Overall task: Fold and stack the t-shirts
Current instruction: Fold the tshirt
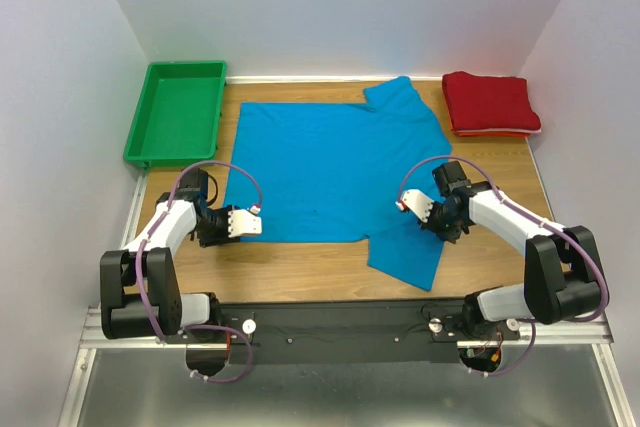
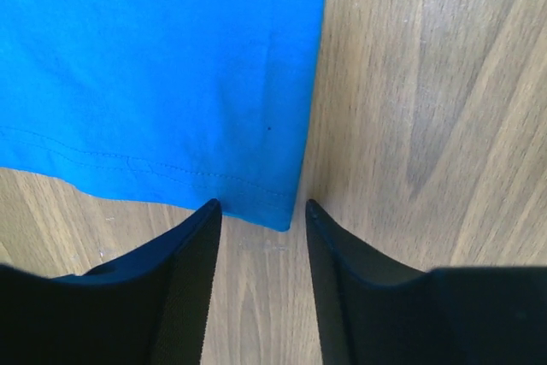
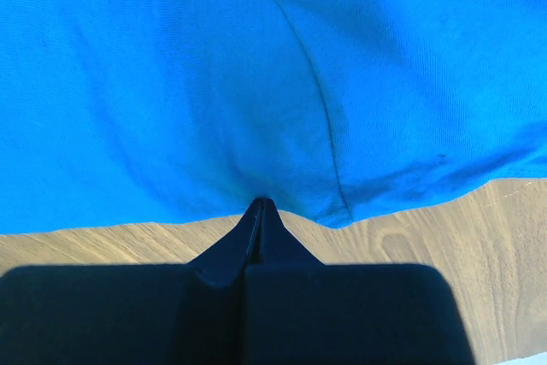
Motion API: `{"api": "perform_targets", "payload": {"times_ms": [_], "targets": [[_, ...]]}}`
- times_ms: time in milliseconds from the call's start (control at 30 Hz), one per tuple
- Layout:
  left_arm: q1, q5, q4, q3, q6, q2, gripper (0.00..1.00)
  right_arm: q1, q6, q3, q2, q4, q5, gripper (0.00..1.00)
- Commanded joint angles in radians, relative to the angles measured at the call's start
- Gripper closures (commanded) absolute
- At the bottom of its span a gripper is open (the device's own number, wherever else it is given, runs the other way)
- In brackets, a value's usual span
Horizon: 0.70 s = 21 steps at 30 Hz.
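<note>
Blue t-shirt lies spread flat on the counter, sleeves on its right side. Left gripper sits at the near left hem corner, fingers apart, the corner just ahead of the tips. Right gripper is at the shirt's right edge, fingers pressed together; cloth puckers there, seemingly pinched. Dark red t-shirt lies folded at the far right. Green tray sits far left

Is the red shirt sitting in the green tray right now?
No, the folded red shirt lies on the table at the far right, well apart from the green tray at the far left.
</note>
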<state>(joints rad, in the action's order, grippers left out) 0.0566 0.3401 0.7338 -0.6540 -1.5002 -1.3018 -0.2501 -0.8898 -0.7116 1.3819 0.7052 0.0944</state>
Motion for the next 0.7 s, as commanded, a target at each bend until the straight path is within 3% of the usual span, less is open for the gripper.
{"api": "perform_targets", "payload": {"times_ms": [0,67,133,333,500,667], "targets": [[-0.008,-0.044,-0.042,0.045,-0.031,-0.040,0.61,-0.009,0.014,-0.022,0.003,0.008,-0.027,0.99],[-0.008,-0.038,-0.033,0.047,-0.040,-0.040,0.71,-0.009,0.023,-0.026,0.000,0.014,-0.030,1.00],[-0.008,-0.041,-0.025,0.050,-0.045,-0.027,0.73,-0.009,0.026,-0.029,-0.010,0.023,-0.028,1.00],[-0.008,-0.039,0.004,0.068,-0.055,0.047,1.00,-0.008,0.034,-0.029,-0.064,0.069,-0.025,1.00],[-0.006,-0.053,0.056,0.045,-0.051,0.087,1.00,-0.009,0.034,-0.019,-0.148,0.128,-0.019,0.99],[0.015,0.031,0.188,-0.102,-0.046,0.038,1.00,-0.008,0.037,-0.052,-0.215,0.155,-0.033,1.00]]}}
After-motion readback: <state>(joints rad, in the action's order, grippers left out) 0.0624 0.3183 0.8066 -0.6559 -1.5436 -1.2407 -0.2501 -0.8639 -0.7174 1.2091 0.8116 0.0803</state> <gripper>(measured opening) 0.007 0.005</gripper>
